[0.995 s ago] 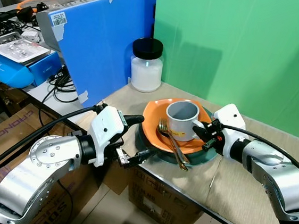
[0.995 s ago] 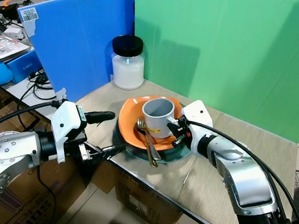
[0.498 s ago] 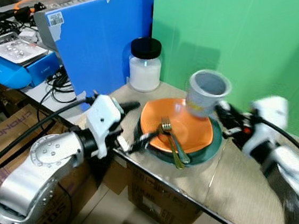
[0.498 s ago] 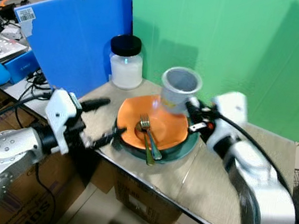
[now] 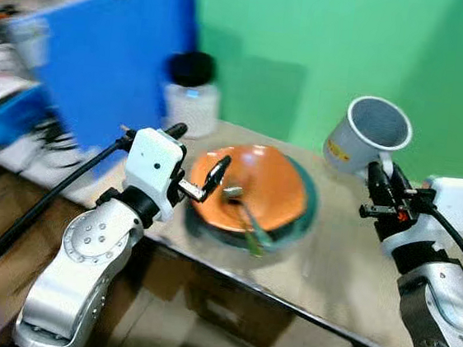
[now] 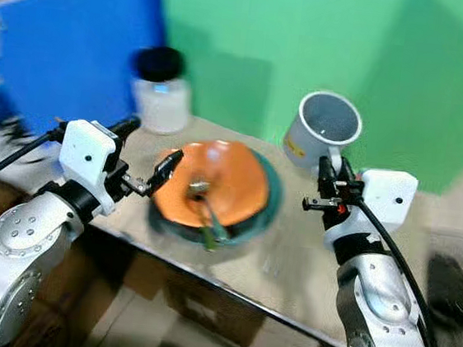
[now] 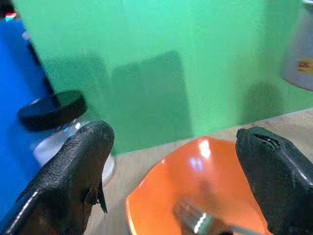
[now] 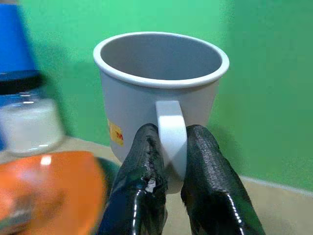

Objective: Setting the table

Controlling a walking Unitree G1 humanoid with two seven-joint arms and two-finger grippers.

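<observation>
Right gripper clenched on handle of grey mug, mug held upright in air, clear of table, right of stacked dishes (handle pinch keeps rim level). Left gripper spread wide, grasping nothing, poised at near-left edge of orange plate, likely to steady or take it. Fork lies in plate, plate rests on dark green plate. Jar stands behind, well apart.

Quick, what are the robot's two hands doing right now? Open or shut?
Left end effector: open, holding nothing, by the orange plate.
Right end effector: shut on the grey mug, pinching its handle, lifted above the table.
</observation>
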